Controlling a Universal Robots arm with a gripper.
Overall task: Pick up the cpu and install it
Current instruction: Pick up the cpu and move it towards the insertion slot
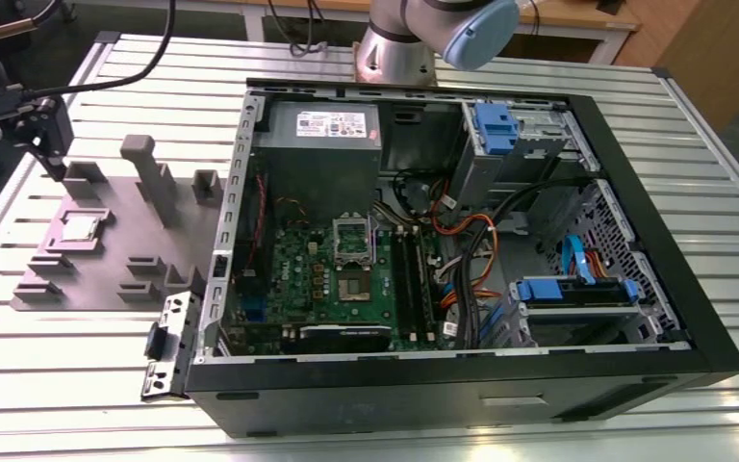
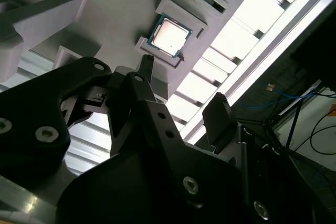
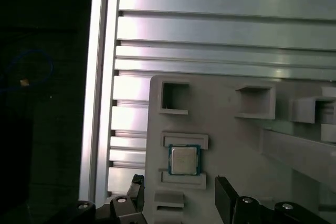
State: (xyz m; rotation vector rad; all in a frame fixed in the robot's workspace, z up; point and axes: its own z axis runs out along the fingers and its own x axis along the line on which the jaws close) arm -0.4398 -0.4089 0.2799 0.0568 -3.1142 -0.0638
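table [image 1: 74, 385]: slatted aluminium, everything i can see sits on it
pc case [image 1: 472, 409]: black tower lying on its side, panel off
fixture plate [image 1: 113, 245]: gray, raised blocks and posts, just beside the pc case on the exterior view's left
power supply [image 1: 324, 144]: gray box, white label, inside the pc case
motherboard [image 1: 305, 279]: green, flat on the pc case floor
cables [image 1: 466, 260]: orange and black tangle beside the motherboard

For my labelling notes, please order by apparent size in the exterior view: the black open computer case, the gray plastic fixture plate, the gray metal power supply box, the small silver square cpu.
Largest to smallest:
1. computer case
2. fixture plate
3. power supply box
4. cpu
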